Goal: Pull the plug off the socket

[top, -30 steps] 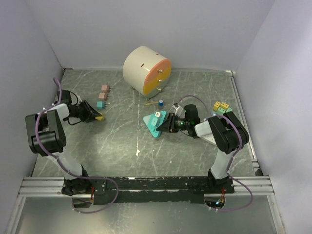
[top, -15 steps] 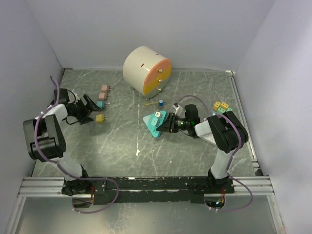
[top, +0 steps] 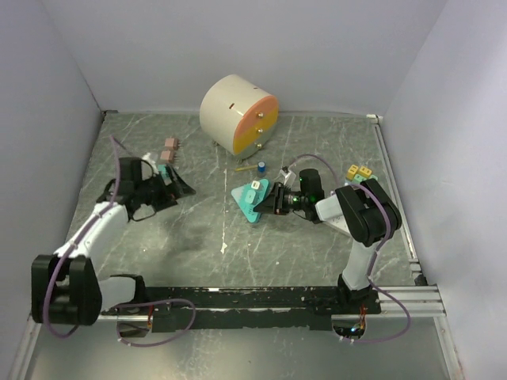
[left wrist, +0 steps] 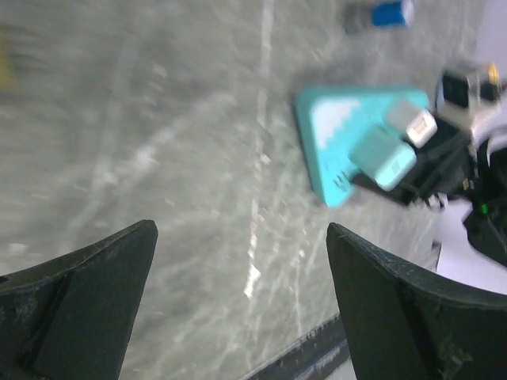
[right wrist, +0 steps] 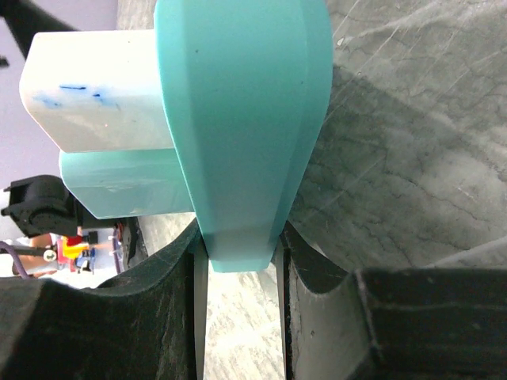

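Right gripper (right wrist: 238,253) jaws are clamping the socket (top: 250,204) edge mid-worktop (top: 198,237), likely bracing it. White plug (left wrist: 412,123) and teal plug (left wrist: 383,157) are sitting plugged in, so neither is pulled yet. Left gripper (left wrist: 242,229) jaws are gaping empty, well apart from the socket.

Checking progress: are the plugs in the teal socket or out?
In: white plug and teal plug both sit against the socket face.

high view from the near edge, two low wrist views, teal socket (top: 247,207) in all
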Controlling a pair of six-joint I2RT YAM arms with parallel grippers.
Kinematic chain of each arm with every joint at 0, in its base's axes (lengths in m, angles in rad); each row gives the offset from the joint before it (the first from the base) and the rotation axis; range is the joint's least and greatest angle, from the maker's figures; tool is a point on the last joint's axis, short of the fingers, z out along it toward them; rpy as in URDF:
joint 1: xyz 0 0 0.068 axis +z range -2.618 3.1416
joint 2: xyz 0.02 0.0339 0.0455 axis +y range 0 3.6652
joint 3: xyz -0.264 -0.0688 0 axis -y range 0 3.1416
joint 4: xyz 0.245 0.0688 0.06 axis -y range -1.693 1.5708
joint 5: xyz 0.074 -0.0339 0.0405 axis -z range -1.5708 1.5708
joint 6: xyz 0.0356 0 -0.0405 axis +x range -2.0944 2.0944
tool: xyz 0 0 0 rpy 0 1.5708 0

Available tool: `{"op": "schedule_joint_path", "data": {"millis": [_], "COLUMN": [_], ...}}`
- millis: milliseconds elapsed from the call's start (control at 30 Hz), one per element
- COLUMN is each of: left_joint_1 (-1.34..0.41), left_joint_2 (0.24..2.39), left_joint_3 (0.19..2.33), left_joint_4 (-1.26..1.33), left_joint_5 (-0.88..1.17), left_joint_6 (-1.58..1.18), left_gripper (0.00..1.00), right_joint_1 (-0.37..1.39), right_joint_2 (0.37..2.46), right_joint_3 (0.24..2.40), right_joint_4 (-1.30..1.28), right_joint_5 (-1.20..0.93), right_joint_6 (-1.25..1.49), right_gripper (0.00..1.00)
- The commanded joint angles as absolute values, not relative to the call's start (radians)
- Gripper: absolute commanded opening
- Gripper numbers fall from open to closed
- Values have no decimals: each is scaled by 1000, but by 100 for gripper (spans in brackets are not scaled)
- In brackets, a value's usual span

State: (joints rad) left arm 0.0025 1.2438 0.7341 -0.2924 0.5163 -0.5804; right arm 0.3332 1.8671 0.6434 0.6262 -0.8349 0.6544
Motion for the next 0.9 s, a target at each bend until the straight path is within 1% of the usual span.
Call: {"op": "schedule_joint_path", "data": {"millis": [0,100,200,333,433,533,667,733,867], "left_joint_1": [-214,-379,-557,-755,-856,-907,-914,-909,-879], "left_joint_2": [1139,1111,1136,1233,1342,1452,1541,1597,1699], "left_joint_3": [666,640,666,754,839,929,1032,1099,1205], "left_joint_4": [-173,-94,-70,-82,-96,-148,-215,-286,-353], "left_joint_5": [378,285,145,8,-51,-103,-170,-204,-185], "left_joint_6": [-731,-774,-767,-717,-676,-642,-608,-594,-580], "left_gripper": [100,100,98,95,94,90,87,89,91], "right_joint_1": [329,329,330,331,331,330,331,331,330], "right_joint_2": [1919,1912,1914,1922,1912,1909,1916,1913,1907], "right_joint_3": [614,608,608,615,612,613,616,615,615], "right_joint_4": [509,510,511,501,494,492,493,494,488], "right_joint_5": [-698,-697,-697,-692,-687,-688,-697,-700,-695], "right_joint_6": [574,574,575,570,565,563,566,567,563], "right_gripper": [0,0,0,0,0,0,0,0,0]}}
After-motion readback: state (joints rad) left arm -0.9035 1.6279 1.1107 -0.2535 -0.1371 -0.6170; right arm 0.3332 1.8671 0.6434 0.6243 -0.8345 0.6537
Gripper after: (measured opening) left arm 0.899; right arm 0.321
